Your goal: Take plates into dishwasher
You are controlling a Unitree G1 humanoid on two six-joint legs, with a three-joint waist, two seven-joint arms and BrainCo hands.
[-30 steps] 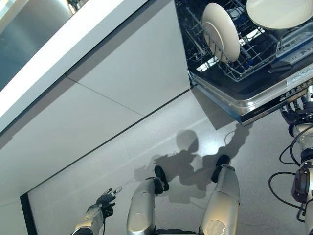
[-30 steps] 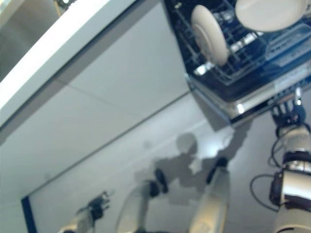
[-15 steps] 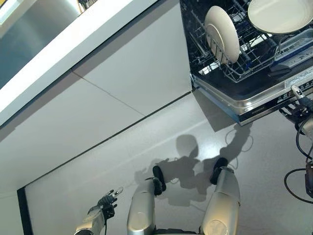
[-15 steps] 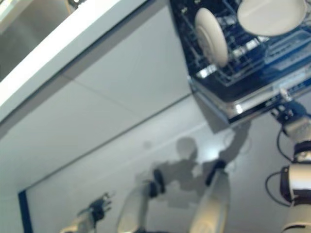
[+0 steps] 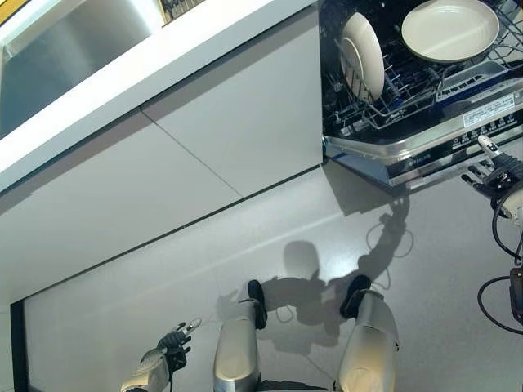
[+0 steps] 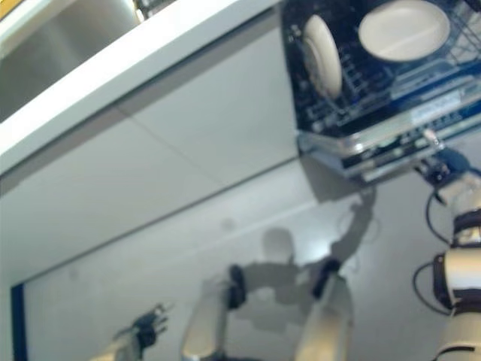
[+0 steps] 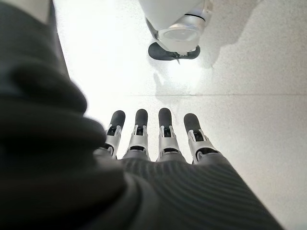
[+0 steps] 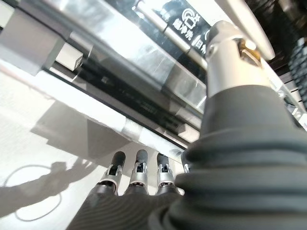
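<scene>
Two cream plates sit in the open dishwasher (image 5: pixel 425 155): one plate (image 5: pixel 362 55) stands on edge, slotted upright in the wire rack (image 5: pixel 384 102) near the machine's left wall, its rounded face showing. The second plate (image 5: pixel 449 29) lies flatter and further right in the same rack, well apart from the first, its shallow well and raised rim turned up toward the camera. The dishwasher's door hangs partly open below them, its steel top edge and control strip facing out.
</scene>
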